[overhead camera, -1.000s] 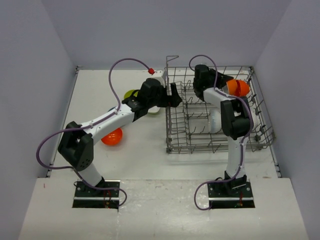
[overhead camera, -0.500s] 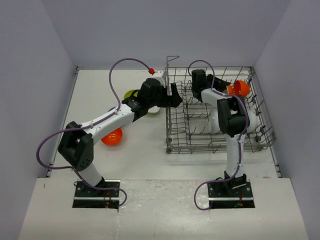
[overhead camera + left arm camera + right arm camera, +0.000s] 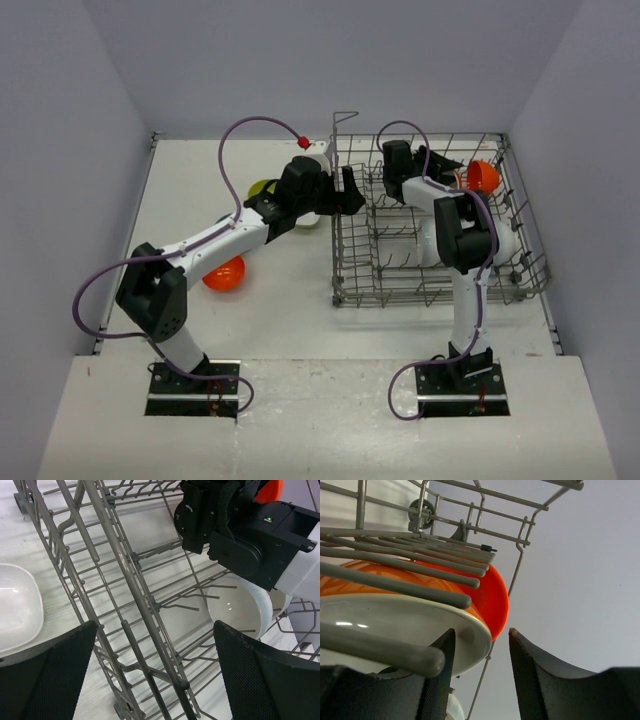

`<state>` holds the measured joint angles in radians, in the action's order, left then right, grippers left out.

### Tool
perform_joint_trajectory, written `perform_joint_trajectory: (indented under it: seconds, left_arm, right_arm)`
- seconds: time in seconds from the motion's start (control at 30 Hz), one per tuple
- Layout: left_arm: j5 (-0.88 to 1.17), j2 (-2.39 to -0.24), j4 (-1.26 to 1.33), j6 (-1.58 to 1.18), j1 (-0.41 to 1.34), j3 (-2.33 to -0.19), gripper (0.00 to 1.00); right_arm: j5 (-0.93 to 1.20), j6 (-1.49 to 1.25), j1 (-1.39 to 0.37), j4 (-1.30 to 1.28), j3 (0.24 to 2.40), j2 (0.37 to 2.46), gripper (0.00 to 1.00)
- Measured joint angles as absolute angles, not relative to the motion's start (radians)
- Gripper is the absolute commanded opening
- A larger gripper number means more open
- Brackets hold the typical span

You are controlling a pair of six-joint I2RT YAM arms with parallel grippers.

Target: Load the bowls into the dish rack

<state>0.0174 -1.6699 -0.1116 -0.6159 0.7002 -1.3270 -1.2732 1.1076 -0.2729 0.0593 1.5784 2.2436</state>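
On the white table (image 3: 285,300), the right claw (image 3: 481,647), jaws parted & gripping nothing, sits beside the orange bowl (image 3: 496,600) propped on edge between dish rack (image 3: 400,290) tines, prob. to stand upright, while the left claw (image 3: 155,627), spread wide, hovers empty over the rack's side wall.

Top view: yellow-green bowl (image 3: 262,187) mostly hidden behind left arm (image 3: 215,238). Left wrist view: white squarish bowl (image 3: 17,605) cut by left edge.

Dish rack (image 3: 135,580) is seen as grey metal wire with a dull smooth coating, orange bowl (image 3: 495,600) and white round bowl (image 3: 240,610) are shown glossy and smooth, arm housing (image 3: 250,545) is made of smooth black plastic, table (image 3: 280,300) is finished matt white.
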Motion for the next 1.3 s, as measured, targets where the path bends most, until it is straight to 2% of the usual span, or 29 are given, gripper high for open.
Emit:
perform_joint_trajectory:
  seconds: [0.23,0.4,0.73,0.8,0.9,0.93,1.0,1.3]
  left_arm:
    - [0.023,-1.67,-0.112,-0.616,0.7,-1.327,1.0]
    - [0.023,-1.67,-0.111,-0.616,0.7,-1.327,1.0]
    - [0.023,-1.669,-0.101,-0.616,0.7,-1.324,1.0]
    - [0.022,-1.664,-0.094,-0.616,0.7,-1.316,1.0]
    - [0.021,-1.654,-0.096,-0.615,0.7,-1.31,1.0]
    - [0.02,-1.647,-0.096,-0.611,0.7,-1.31,1.0]
    - [0.015,-1.626,-0.098,-0.604,0.7,-1.31,1.0]
    - [-0.121,-1.42,-0.152,-0.555,0.699,-1.304,1.0]
  right_arm:
    - [-1.275,1.097,-0.283,0.045,1.578,2.237,0.57]
    - [-1.288,1.059,-0.294,-0.002,1.588,2.211,0.59]
    - [-1.147,0.72,-0.398,-0.355,1.735,2.091,0.61]
    - [-1.099,0.638,-0.411,-0.427,1.757,2.069,0.66]
    - [-0.995,0.502,-0.419,-0.554,1.802,2.039,0.83]
    - [-0.962,0.463,-0.419,-0.59,1.815,2.025,0.92]
    - [-0.891,0.376,-0.419,-0.64,1.82,1.969,0.99]
    - [-0.66,0.066,-0.419,-0.603,1.615,1.429,0.99]
